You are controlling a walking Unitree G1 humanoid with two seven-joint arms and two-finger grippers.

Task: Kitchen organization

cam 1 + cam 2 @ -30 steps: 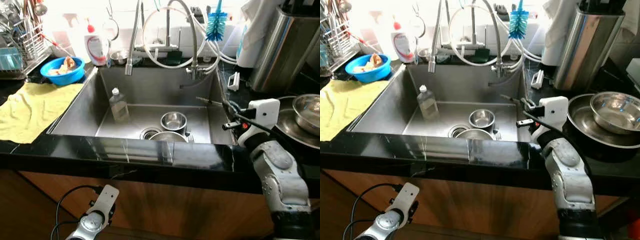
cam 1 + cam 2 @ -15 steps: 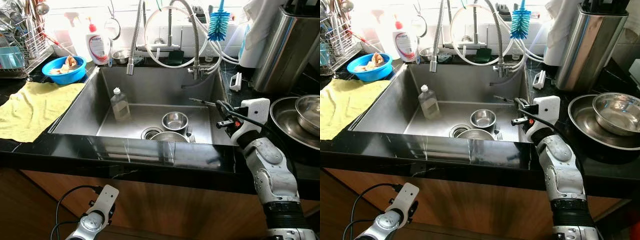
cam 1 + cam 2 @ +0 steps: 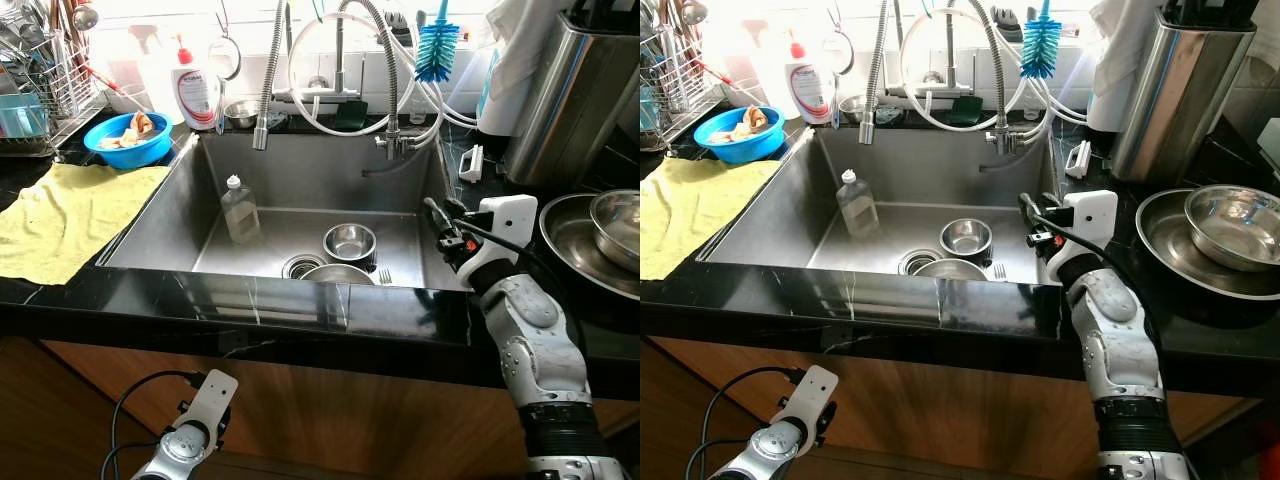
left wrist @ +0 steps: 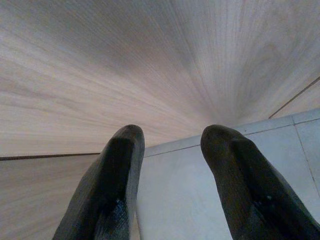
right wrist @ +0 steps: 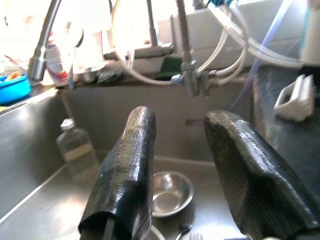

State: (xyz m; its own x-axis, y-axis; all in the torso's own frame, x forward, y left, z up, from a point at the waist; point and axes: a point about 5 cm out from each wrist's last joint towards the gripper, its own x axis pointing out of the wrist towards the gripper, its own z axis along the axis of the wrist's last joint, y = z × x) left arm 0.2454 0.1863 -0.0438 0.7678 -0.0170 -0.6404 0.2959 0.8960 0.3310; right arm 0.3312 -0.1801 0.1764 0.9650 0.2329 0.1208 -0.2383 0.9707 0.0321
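A second bowl (image 3: 338, 272) sits half cut off by the sink (image 3: 160, 215) rim; the small steel bowl (image 3: 348, 241) lies upright beside it. The right gripper (image 5: 175, 165) hovers above, fingers parted, empty; the left gripper (image 4: 170, 170) hangs open.

yellow cloth (image 3: 62, 215), blue bowl (image 3: 127, 141) - blue-bristled brush (image 3: 436, 47), black counter (image 3: 250, 310)

Bright light is coming in at the back of the kitchen, behind the taps, and it is washing the wall (image 3: 130, 40) out to white. A shiny black worktop (image 3: 250, 305) is running all around a deep steel sink (image 3: 160, 215), and the light is glinting off its front edge. Brown wooden cupboard doors (image 3: 330, 420) are sitting under the worktop. Down low, the wood is meeting a pale grey tiled floor (image 4: 190, 200).
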